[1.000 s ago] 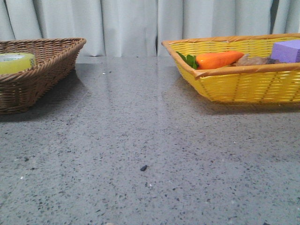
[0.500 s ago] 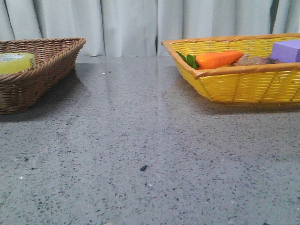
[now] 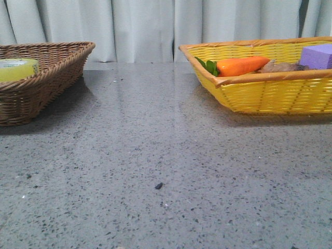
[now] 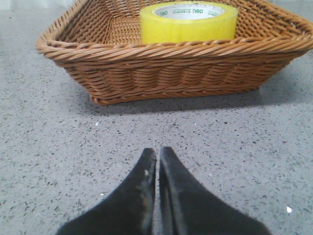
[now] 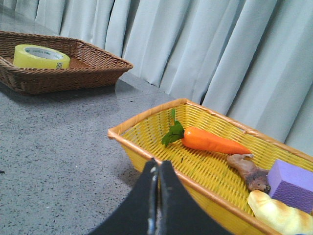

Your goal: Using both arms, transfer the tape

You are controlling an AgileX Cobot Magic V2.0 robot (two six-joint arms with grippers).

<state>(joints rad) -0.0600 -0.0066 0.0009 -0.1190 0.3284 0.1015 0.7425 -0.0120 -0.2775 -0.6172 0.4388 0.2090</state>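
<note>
Front view: your tape [image 3: 17, 69] sits in the brown wicker basket [image 3: 57, 67] on the left, no arms showing.

Left wrist view: your left hand [image 4: 157, 161] is pressed together, low over the worktop [image 4: 234, 137] just short of that basket. Spread the fingers and clear the rim first (it's high).

Right wrist view: right hand [image 5: 157, 174] also pressed together, by the yellow basket [image 5: 146, 147]; only here the bread [image 5: 279, 215] shows.
</note>
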